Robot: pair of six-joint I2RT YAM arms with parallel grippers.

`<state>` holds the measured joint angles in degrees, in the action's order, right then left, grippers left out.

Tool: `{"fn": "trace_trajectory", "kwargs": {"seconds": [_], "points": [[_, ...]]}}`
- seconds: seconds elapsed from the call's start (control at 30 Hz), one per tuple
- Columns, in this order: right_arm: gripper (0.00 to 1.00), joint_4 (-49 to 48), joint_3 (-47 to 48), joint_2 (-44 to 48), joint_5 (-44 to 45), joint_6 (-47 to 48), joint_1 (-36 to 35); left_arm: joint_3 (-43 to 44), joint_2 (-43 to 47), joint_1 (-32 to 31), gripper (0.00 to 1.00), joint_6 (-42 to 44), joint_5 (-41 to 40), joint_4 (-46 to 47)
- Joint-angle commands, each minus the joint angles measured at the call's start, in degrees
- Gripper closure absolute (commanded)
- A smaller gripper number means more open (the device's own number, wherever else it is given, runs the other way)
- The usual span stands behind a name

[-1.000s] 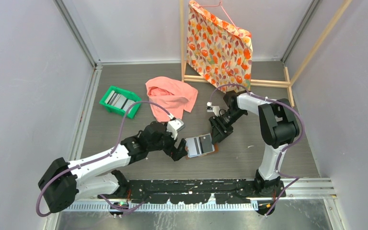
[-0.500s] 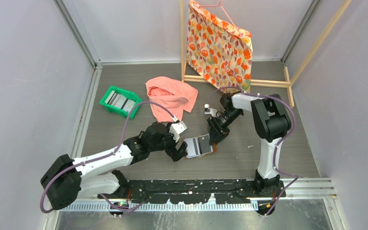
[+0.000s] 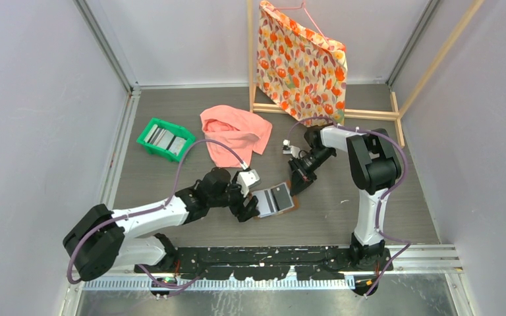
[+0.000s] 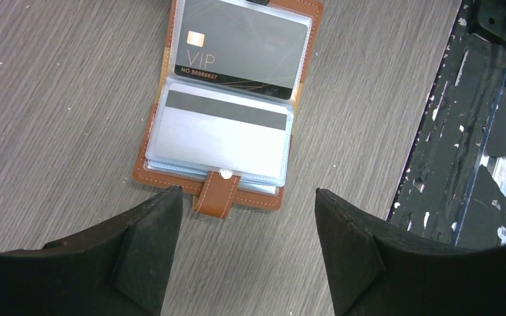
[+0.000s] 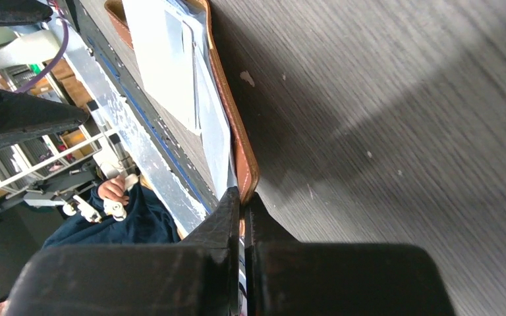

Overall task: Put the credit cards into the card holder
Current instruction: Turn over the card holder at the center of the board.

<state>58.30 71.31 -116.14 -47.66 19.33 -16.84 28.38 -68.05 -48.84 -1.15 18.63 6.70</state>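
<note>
Card holder [image 4: 219,195] lies open on the table [image 4: 66,99], far edge pinched by the closed right end effector [image 5: 240,204], likely steadying it. Left end effector [image 4: 247,201] hovers open nearby.

We count one brown card holder [image 4: 217,196] with two credit cards [image 4: 230,92] showing in it: one dark VIP card [image 4: 240,49] and one silver card [image 4: 221,138] with a black stripe. Farther off we count one green tray [image 3: 146,136] holding grey cards [image 3: 163,138] too small to number, one pink cloth [image 3: 234,131], and one flowered cloth [image 3: 301,62] on one wooden frame [image 3: 369,113]. We count two hands, one left hand [image 4: 248,197] and one right hand [image 5: 240,194].
</note>
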Motion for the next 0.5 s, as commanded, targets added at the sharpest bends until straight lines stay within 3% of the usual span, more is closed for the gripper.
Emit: {"fn": "trace_trajectory", "kwargs": {"seconds": [0.0, 0.2, 0.37, 0.47], "points": [[0.99, 1.2, 2.5, 1.2, 1.6, 1.3, 0.7, 0.0, -1.1, 1.4, 0.26, 0.5, 3.2, 5.5], [0.99, 1.8, 2.9, 2.9, 3.9, 2.7, 1.0, 0.8, -3.9, 1.6, 0.31, 0.9, 4.8, 5.1], [0.99, 2.8, 3.4, 2.4, 3.4, 3.6, 1.0, 4.0, -9.0, 1.6, 0.45, 3.2, 5.4, 2.2], [0.99, 3.2, 3.5, 2.4, 3.1, 3.9, 1.0, 5.2, -10.6, 1.6, 0.48, 4.3, 4.3, 1.1]]}}
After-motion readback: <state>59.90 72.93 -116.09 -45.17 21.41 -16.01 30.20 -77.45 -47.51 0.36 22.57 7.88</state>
